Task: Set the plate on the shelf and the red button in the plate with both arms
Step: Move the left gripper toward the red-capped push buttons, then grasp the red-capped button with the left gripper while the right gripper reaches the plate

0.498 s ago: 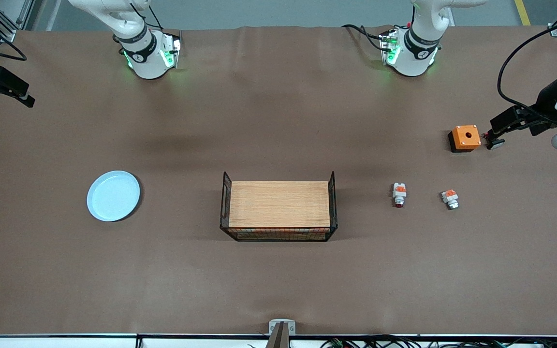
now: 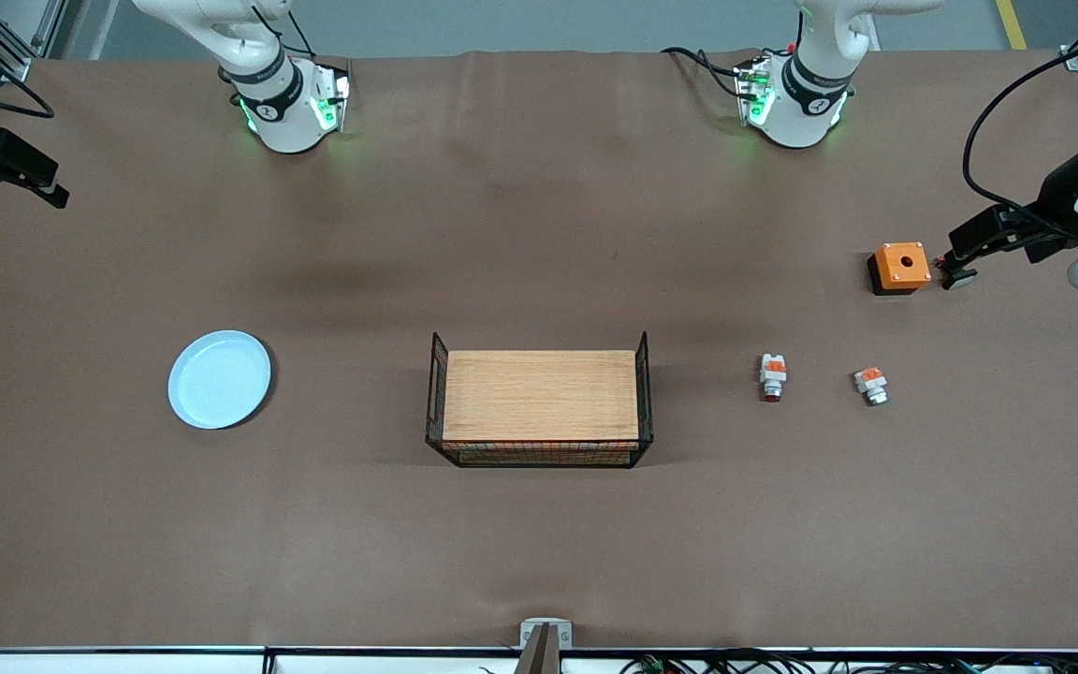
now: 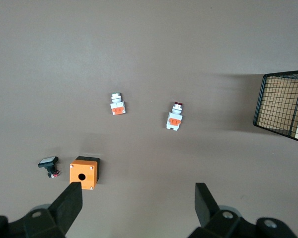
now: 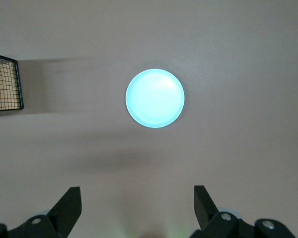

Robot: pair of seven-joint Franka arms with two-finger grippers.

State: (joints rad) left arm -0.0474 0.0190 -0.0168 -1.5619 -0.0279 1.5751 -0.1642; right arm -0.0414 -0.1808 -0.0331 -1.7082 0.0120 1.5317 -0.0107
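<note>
On the desk (image 2: 539, 552), the plate (image 2: 220, 379) lies toward the right arm's end; the right pincer (image 4: 137, 208) gapes, probably high above it. The button (image 2: 772, 376) lies below the left pincer (image 3: 139, 208), also gaping: descend squarely, grip its body.

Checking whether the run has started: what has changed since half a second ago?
Nothing visibly changed. The plate, the red button and the wire basket lie where they were; both grippers, left and right, stay open, raised above the table.
</note>
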